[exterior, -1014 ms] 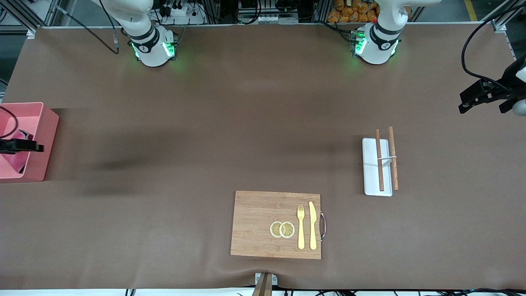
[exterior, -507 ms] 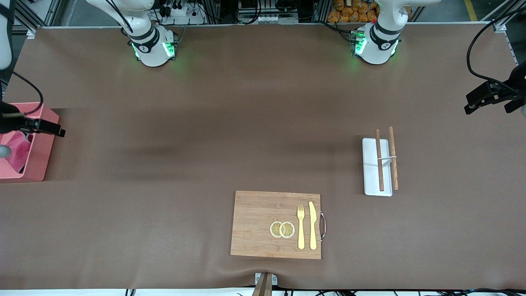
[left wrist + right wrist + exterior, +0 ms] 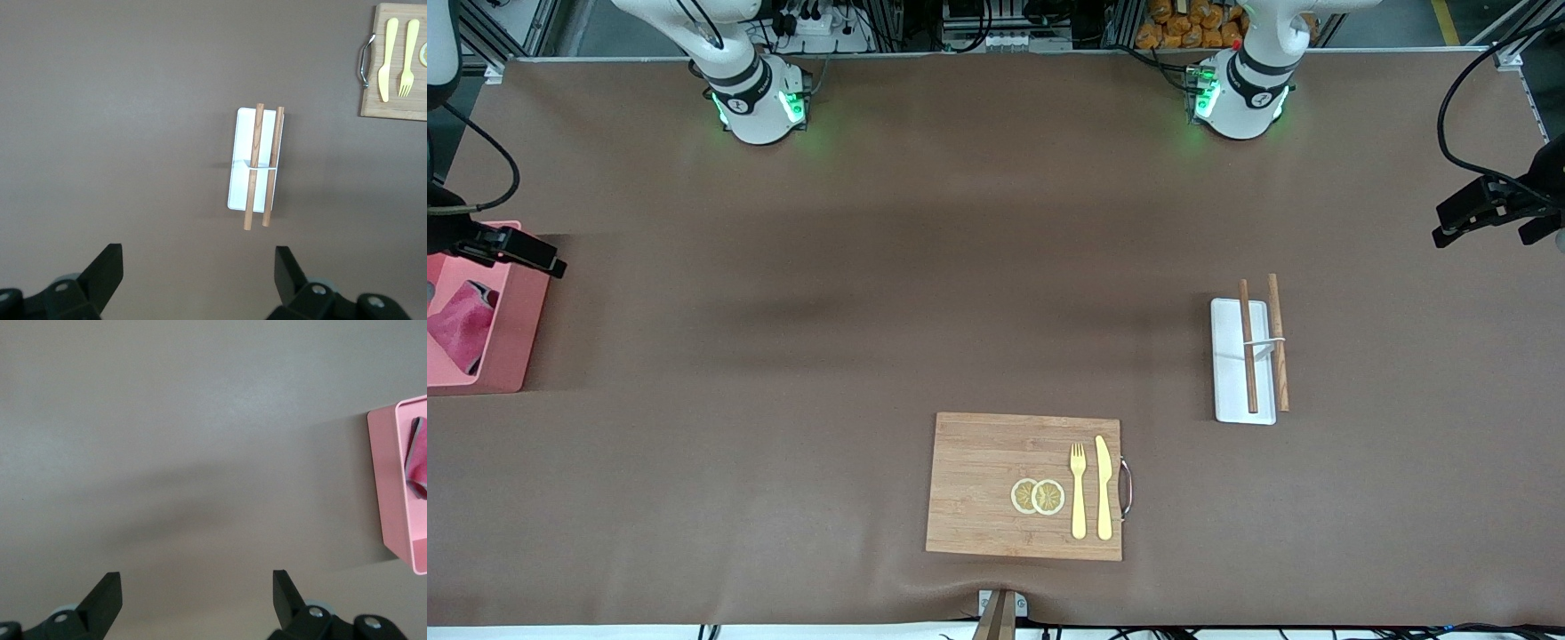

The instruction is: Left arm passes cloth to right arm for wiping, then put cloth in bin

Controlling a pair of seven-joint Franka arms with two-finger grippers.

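While the cloth (image 3: 461, 324) lies crumpled inside the bin (image 3: 505, 342) at the right arm's end of the table, the right gripper (image 3: 197, 600) hovers over that bin's edge, fingers spread and empty. Left gripper (image 3: 199, 283) waits over the table edge at the left arm's end, fingers apart, holding nothing.

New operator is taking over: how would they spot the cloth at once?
Find the salmon-pink bin at the right arm's end of the table. The cloth lies inside it, soft, crumpled, magenta-red with a grey edge, the only fabric in view.

Even overhead light, soft arm shadows on the table (image 3: 996, 267), sharp focus, no glare
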